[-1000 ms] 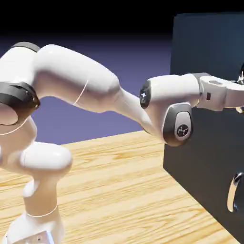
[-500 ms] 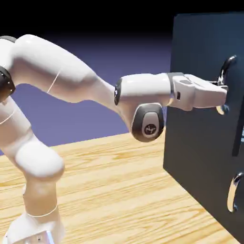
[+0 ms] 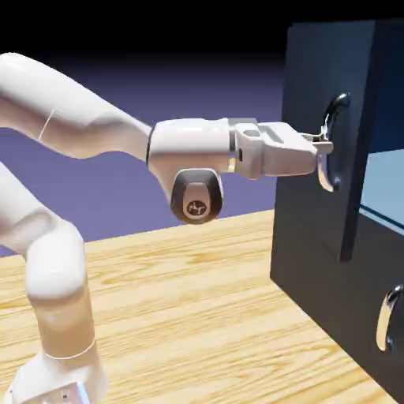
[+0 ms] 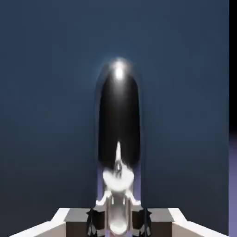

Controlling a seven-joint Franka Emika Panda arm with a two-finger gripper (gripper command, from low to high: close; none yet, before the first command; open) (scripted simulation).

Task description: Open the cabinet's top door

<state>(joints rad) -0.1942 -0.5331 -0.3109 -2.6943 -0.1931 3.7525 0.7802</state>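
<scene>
Two-finger gripper (image 3: pixel 322 145), pinching curved metal handle (image 3: pixel 329 154) of top door (image 3: pixel 322 79). Door at upper part of navy cabinet (image 3: pixel 316 296), partly swung out, interior (image 3: pixel 387 181) exposed. Opening well begun, by judgement; remaining: wider swing, then release.

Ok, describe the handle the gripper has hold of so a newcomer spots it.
Find the dark cabinet. On its upper door, standing open, is a curved shiny handle. The gripper is closed on it; the lower handle has nothing on it.
</scene>
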